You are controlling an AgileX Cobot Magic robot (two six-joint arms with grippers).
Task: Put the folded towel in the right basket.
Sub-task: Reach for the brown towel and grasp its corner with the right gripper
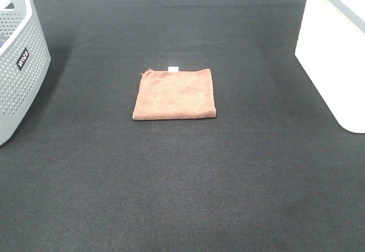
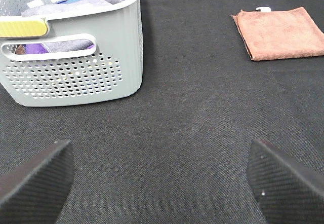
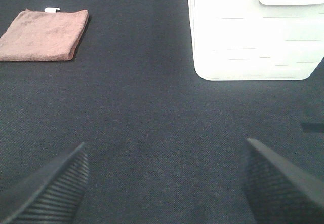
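— Where's the folded towel point(image 1: 175, 94)?
— Centre frame, lying flat, long side running left-right, tag point(image 1: 173, 68) toward the top; white basket point(image 1: 336, 64) at right edge.
— Grippers?
— Left gripper point(image 2: 162, 183), right gripper point(image 3: 164, 183): both spread wide, empty.

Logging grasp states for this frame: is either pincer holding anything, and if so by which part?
Nothing is held. The left pincer and the right pincer are both open and empty; the folded towel lies flat, apart from both.

Lab-style test bench: black mat point(image 1: 182, 195), grey basket point(image 1: 20, 75), white basket point(image 1: 333, 64).
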